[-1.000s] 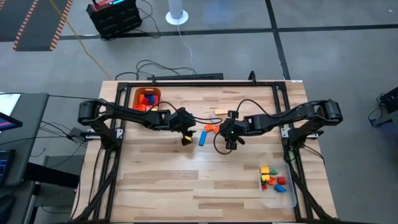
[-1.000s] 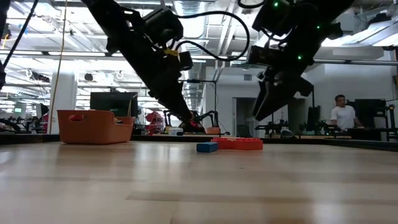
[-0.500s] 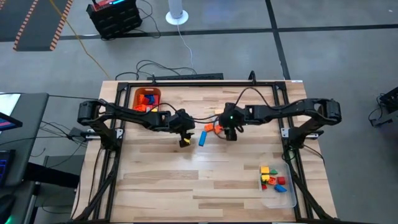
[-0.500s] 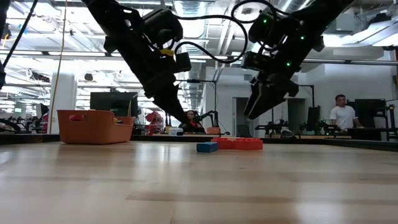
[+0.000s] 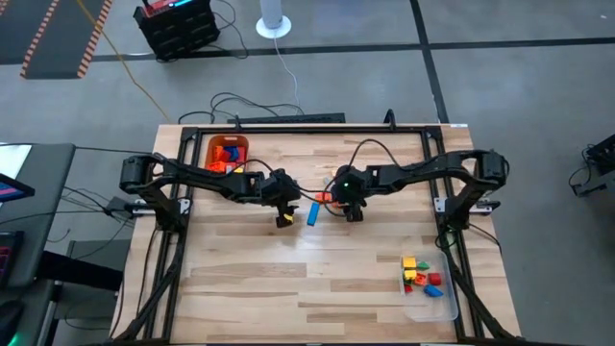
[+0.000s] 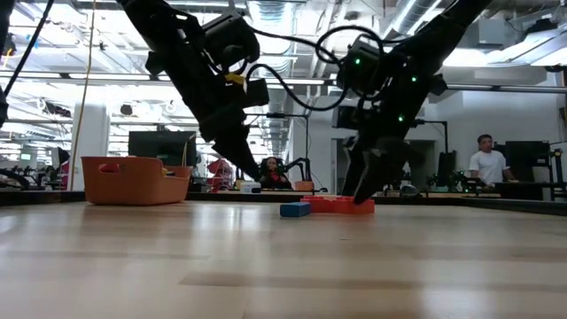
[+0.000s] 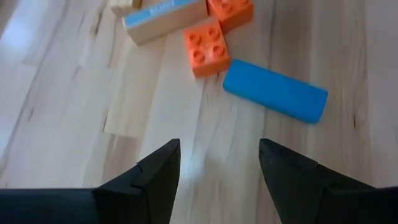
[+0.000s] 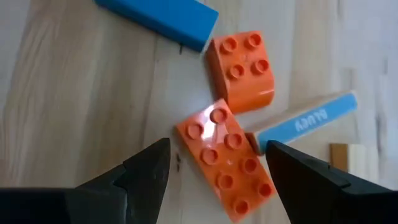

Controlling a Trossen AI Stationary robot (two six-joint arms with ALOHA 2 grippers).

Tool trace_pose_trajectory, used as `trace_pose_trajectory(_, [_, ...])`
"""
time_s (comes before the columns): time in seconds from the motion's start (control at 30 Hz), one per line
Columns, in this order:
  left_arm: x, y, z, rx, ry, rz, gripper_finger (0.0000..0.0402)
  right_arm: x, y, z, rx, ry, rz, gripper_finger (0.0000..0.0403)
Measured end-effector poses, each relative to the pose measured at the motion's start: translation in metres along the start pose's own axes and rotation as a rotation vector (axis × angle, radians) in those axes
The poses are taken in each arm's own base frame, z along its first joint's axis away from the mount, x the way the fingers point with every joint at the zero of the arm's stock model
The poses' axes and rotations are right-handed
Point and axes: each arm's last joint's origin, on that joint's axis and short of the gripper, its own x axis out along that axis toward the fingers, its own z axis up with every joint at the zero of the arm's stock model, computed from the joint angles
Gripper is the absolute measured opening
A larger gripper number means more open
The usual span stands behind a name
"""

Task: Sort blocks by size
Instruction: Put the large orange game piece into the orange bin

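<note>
Several blocks lie at mid-table: a long orange studded brick [image 8: 227, 162], a square orange brick [image 8: 241, 70], a smooth blue block [image 5: 313, 212] and a tan block with a blue face [image 8: 308, 121]. My right gripper [image 8: 217, 177] is open and low over the long orange brick, one finger on either side of it. It also shows in the low view [image 6: 361, 193]. My left gripper [image 7: 219, 168] is open and empty, above the table just left of the blue block [image 7: 275, 98].
An orange bin [image 5: 228, 154] with blocks stands at the far left. A clear tray [image 5: 430, 300] with several small coloured blocks sits at the near right. A small tan block [image 8: 339, 155] lies by the pile. A person [image 6: 485, 164] stands in the room beyond.
My right gripper has gone toward the table's far and left edges and come down over the orange bricks, staying open. My left gripper has stayed almost where it was. The blocks have not moved.
</note>
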Motion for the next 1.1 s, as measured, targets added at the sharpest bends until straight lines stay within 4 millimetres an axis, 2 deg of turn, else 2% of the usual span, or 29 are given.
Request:
trace_pose_trajectory(0.33, [0.000, -0.001, -0.007, 0.017, 0.066, -0.004, 0.0212, 0.020, 0.001, -0.012, 0.008, 0.119, 0.044, 0.0288])
trace_pose_trajectory(0.47, [0.000, -0.001, -0.007, 0.017, 0.066, -0.004, 0.0212, 0.020, 0.004, -0.011, 0.000, 0.118, 0.047, 0.0275])
trace_pose_trajectory(0.57, [0.000, -0.001, -0.007, 0.017, 0.066, -0.004, 0.0212, 0.019, 0.007, -0.010, -0.014, 0.121, 0.049, 0.0250])
trace_pose_trajectory(0.73, [0.000, -0.001, -0.003, 0.072, 0.033, -0.005, 0.0212, 0.017, 0.013, -0.006, -0.003, 0.116, 0.049, 0.0164])
trace_pose_trajectory(0.87, [-0.001, -0.008, 0.004, 0.184, -0.057, -0.013, 0.0212, 0.005, 0.015, 0.004, 0.078, 0.132, 0.072, 0.0161])
trace_pose_trajectory(1.0, [-0.003, -0.029, 0.006, 0.368, -0.186, -0.030, 0.0212, -0.030, 0.011, 0.028, 0.144, -0.059, 0.179, 0.0161])
trace_pose_trajectory(1.1, [-0.008, -0.046, 0.008, 0.510, -0.249, 0.004, 0.0212, -0.049, 0.010, 0.034, 0.216, -0.147, 0.267, 0.0161])
